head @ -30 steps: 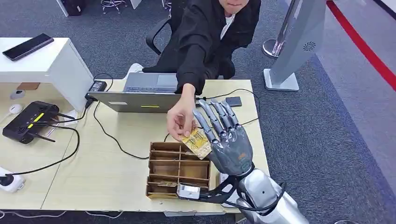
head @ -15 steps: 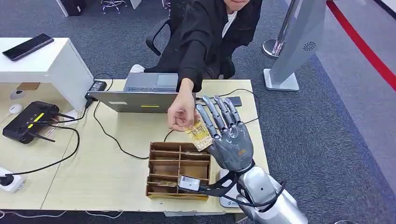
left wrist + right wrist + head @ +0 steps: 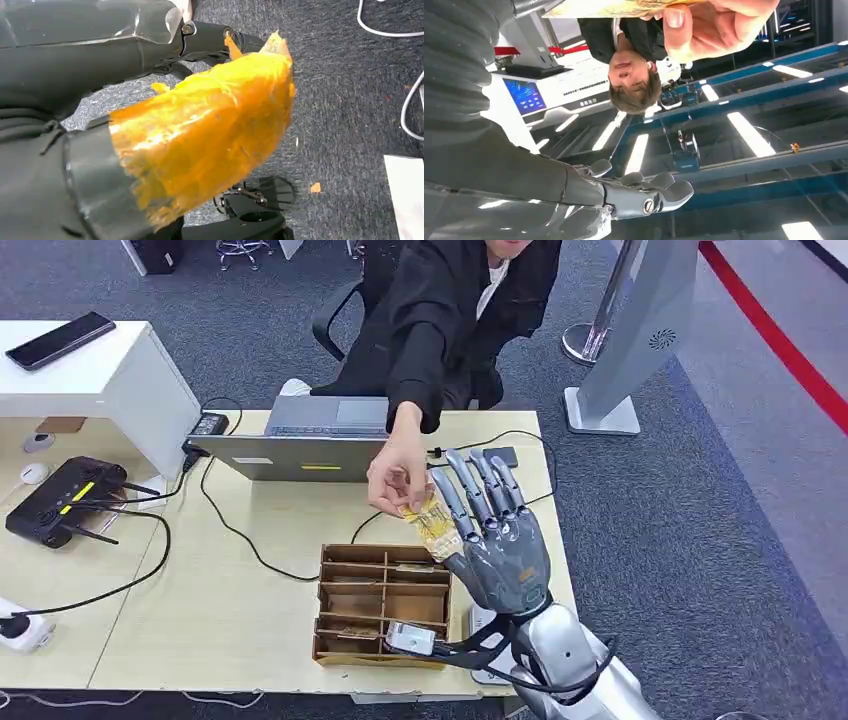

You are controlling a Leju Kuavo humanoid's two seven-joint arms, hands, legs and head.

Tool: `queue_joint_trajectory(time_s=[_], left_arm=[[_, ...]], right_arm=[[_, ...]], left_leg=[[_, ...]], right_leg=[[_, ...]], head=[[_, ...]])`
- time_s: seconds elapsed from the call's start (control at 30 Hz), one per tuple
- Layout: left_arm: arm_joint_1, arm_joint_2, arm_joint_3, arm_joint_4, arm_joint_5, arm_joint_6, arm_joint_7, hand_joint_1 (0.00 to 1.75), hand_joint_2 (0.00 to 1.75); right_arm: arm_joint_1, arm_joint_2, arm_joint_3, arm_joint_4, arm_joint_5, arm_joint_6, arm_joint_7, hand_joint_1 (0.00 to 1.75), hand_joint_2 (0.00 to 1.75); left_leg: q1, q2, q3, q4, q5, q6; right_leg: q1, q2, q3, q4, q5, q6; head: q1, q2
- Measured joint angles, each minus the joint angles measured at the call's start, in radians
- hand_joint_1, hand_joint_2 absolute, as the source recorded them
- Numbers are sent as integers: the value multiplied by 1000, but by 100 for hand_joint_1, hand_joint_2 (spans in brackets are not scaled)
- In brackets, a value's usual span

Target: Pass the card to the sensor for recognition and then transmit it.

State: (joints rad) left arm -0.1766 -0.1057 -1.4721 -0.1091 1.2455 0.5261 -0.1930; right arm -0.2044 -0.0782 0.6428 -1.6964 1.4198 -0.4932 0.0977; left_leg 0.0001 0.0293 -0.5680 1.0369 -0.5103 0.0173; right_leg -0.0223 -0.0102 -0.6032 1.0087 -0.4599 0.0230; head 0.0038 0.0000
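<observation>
My right hand (image 3: 500, 550) is raised over the table's right side, back toward the head camera, fingers spread and pointing away. A yellow patterned card (image 3: 432, 523) sits at its thumb side, not pinched by my hand. A person's hand (image 3: 398, 478) grips the card's far end. In the right wrist view the card (image 3: 614, 7) is held by the person's fingers (image 3: 719, 27). A small black sensor (image 3: 500, 457) with a cable lies on the table just beyond. My left hand (image 3: 165, 135), partly wrapped in orange tape, hangs over grey carpet holding nothing.
A cardboard box (image 3: 380, 602) with several compartments stands under my right hand. A laptop (image 3: 300, 445) sits at the table's far edge before the seated person (image 3: 440, 320). A black router (image 3: 62, 502) and cables lie left; a phone (image 3: 60, 338) rests on a white shelf.
My right hand and the card have drifted slightly to the right. The person's hand has stayed on the card and moved with it.
</observation>
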Motion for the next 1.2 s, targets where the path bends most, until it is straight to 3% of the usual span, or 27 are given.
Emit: queue_joint_trajectory(time_s=[0.03,0.07,0.1,0.13,1.07,1.2], left_arm=[[0,-1,0,0,0,0,0,0,0],[0,-2,0,0,1,0,0,0,0],[0,-2,0,0,2,0,-1,0,0],[0,-3,0,0,3,0,-1,0,0],[7,-5,0,0,29,3,-16,0,0],[12,-5,0,0,42,4,-23,0,0]], right_arm=[[1,0,-1,0,-1,0,0,0,175],[2,0,-2,-1,-3,0,-2,17,175],[2,0,-2,-1,-5,0,-4,145,175],[2,0,-3,-1,-6,0,-5,175,175],[11,8,-3,-9,-49,2,-39,175,175],[20,11,-2,-20,-99,4,-58,175,175]], left_leg=[[0,0,0,0,0,0],[0,0,0,0,0,0],[0,0,0,0,0,0],[0,0,0,0,0,0],[0,0,0,0,0,0],[0,0,0,0,0,0]], right_leg=[[0,0,0,0,0,0],[0,0,0,0,0,0],[0,0,0,0,0,0],[0,0,0,0,0,0],[0,0,0,0,0,0],[0,0,0,0,0,0]], head=[[0,0],[0,0],[0,0],[0,0],[0,0],[0,0]])
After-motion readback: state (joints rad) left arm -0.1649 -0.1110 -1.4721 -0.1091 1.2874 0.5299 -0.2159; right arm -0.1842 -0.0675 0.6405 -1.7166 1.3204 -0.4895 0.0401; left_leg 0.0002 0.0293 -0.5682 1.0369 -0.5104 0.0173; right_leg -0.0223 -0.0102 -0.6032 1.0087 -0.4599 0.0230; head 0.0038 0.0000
